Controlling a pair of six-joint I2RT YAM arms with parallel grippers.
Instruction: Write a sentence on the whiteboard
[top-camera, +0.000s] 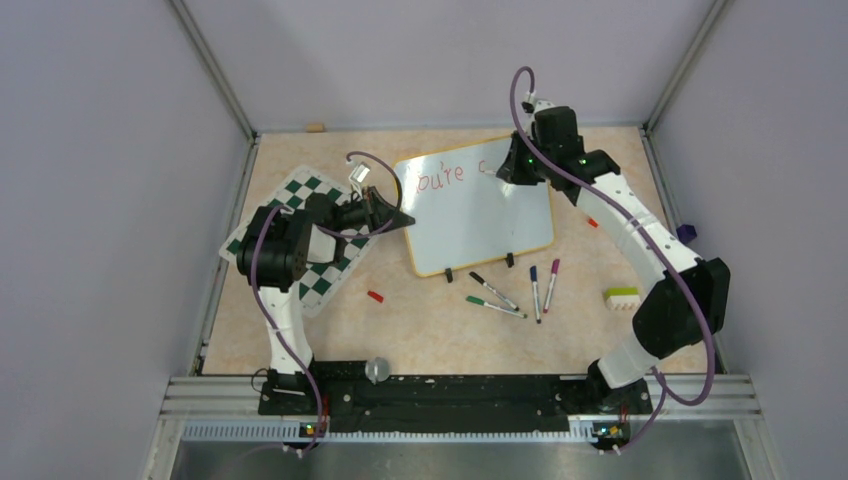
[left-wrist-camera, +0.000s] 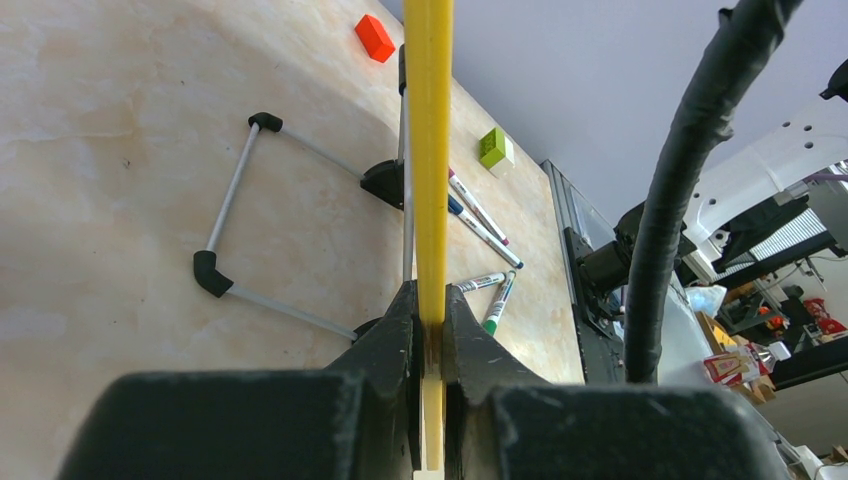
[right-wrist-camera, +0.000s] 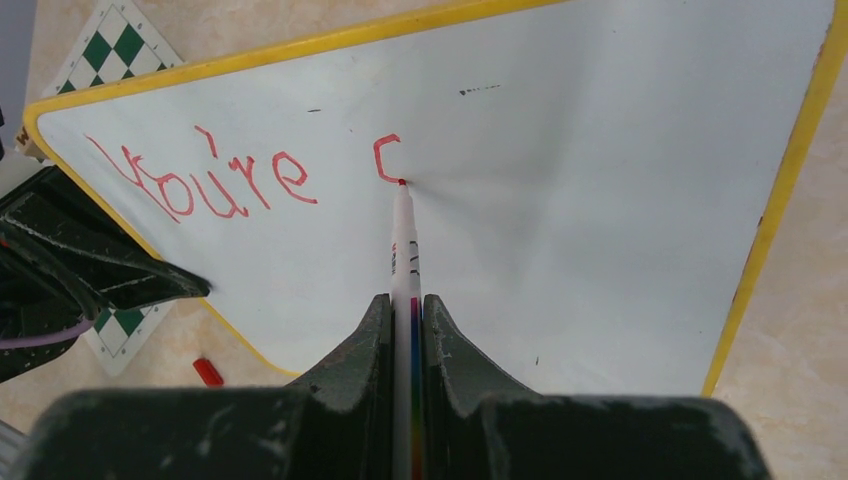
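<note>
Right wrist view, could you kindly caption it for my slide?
Right gripper holds red-tipped white marker against yellow-framed glossy white whiteboard.

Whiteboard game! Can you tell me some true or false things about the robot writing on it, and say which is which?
The right end effector holds a marker with its tip on the whiteboard. True.
The letters are blue. False: they are red and read "You're c".
The left end effector is shut on the whiteboard's yellow edge. True.
The spare markers stand in a cup. False: four of them lie loose on the table near the board.
</note>
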